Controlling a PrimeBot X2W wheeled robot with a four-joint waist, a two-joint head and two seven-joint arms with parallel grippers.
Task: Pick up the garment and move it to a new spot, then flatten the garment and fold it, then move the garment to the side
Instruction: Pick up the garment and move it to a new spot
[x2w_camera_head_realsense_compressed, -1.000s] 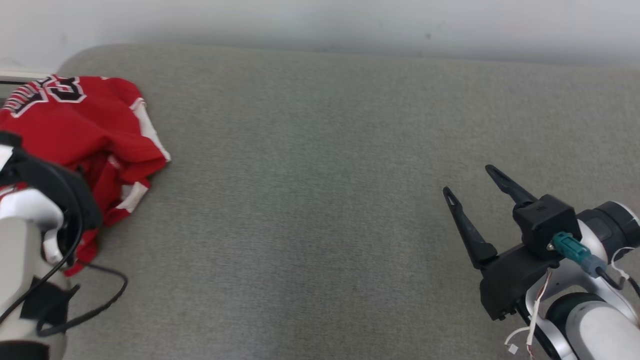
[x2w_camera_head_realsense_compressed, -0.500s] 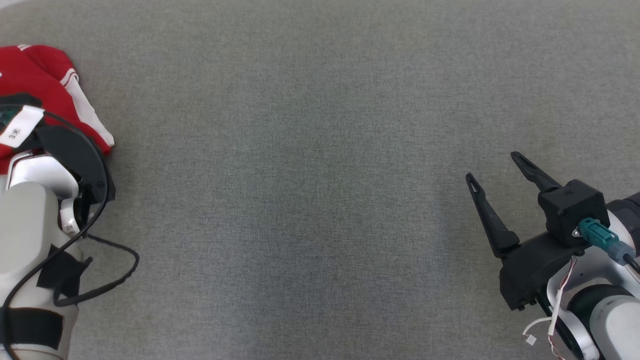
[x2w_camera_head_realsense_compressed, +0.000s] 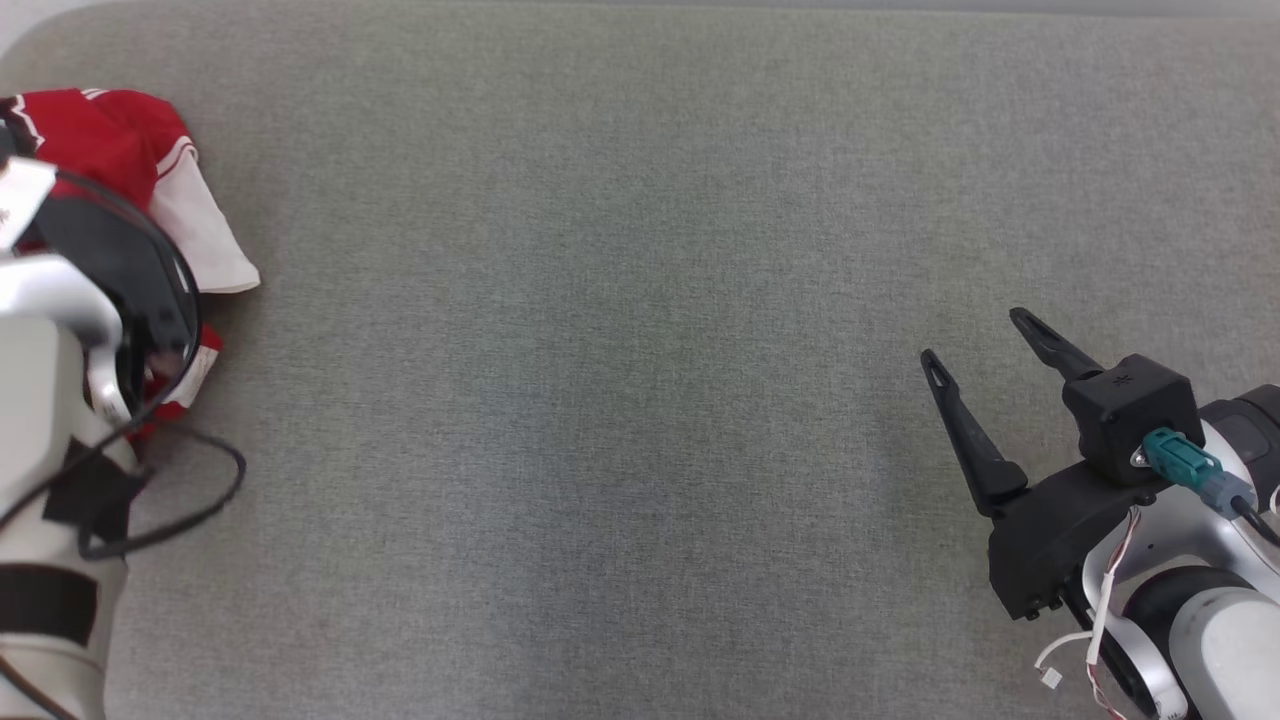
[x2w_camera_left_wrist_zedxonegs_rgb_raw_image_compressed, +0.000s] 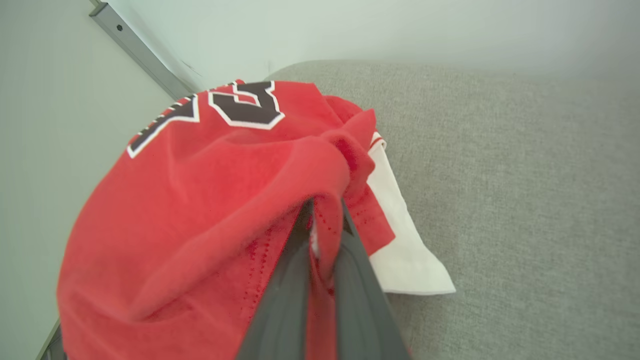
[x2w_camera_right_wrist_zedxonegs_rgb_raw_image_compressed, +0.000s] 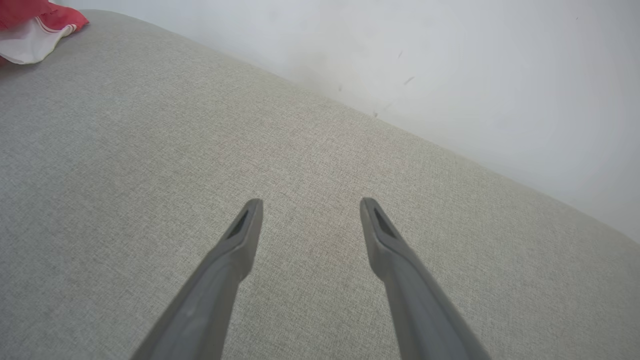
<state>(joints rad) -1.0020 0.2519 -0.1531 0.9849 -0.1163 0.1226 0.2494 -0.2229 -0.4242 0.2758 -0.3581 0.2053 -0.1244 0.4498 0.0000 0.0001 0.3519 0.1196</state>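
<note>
- A soft red jersey (x2w_camera_left_wrist_zedxonegs_rgb_raw_image_compressed: 190, 210), white-trimmed, lay crumpled on a woven grey cushion (x2w_camera_head_realsense_compressed: 620, 380).
- The left gripper (x2w_camera_left_wrist_zedxonegs_rgb_raw_image_compressed: 325, 206) pinched its fold.
- The right gripper (x2w_camera_right_wrist_zedxonegs_rgb_raw_image_compressed: 311, 202) gaped, empty.

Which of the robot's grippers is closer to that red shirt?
The left. The left gripper is shut on a fold of the red shirt. The right gripper hangs open far across the grey surface, well apart from it.
</note>
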